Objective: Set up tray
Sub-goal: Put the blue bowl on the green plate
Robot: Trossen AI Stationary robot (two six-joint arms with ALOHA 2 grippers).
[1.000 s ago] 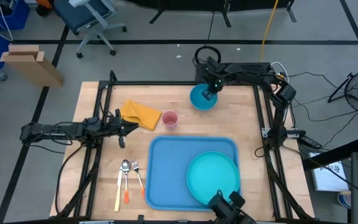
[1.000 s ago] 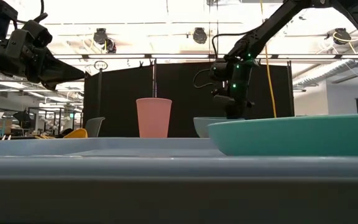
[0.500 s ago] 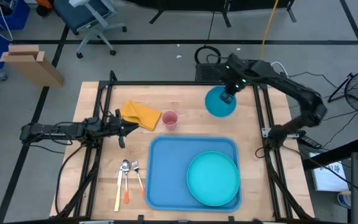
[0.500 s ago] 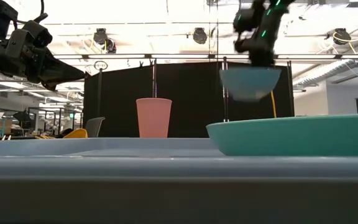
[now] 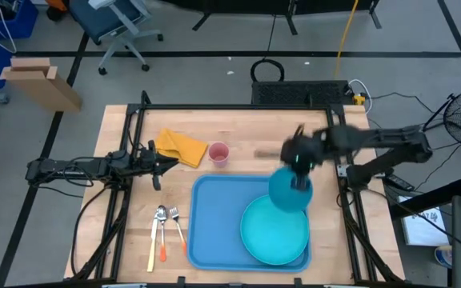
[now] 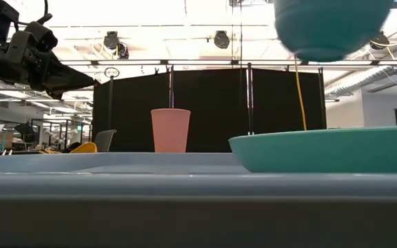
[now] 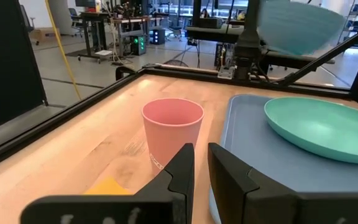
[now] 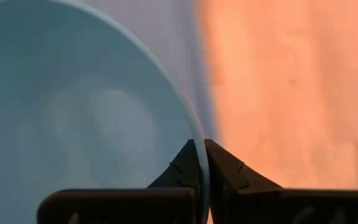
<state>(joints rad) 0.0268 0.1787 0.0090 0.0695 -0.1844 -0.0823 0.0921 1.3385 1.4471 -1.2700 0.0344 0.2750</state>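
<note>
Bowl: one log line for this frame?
right gripper: shut on bowl, airborne over tray by plate | left gripper: idle near cup

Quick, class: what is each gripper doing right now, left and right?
Left gripper: jaws nearly closed, holding nothing, near the pink cup.
Right gripper: closed on the blue bowl rim, above the tray.

a: where's the right claw (image 5: 298, 178)?
b: raised over the desk's right side, arm reaching in from the right edge, fingers pinched on a bowl rim.
a: the left claw (image 5: 169, 162)?
b: at the left, fingers nearly together, holding nothing.
</note>
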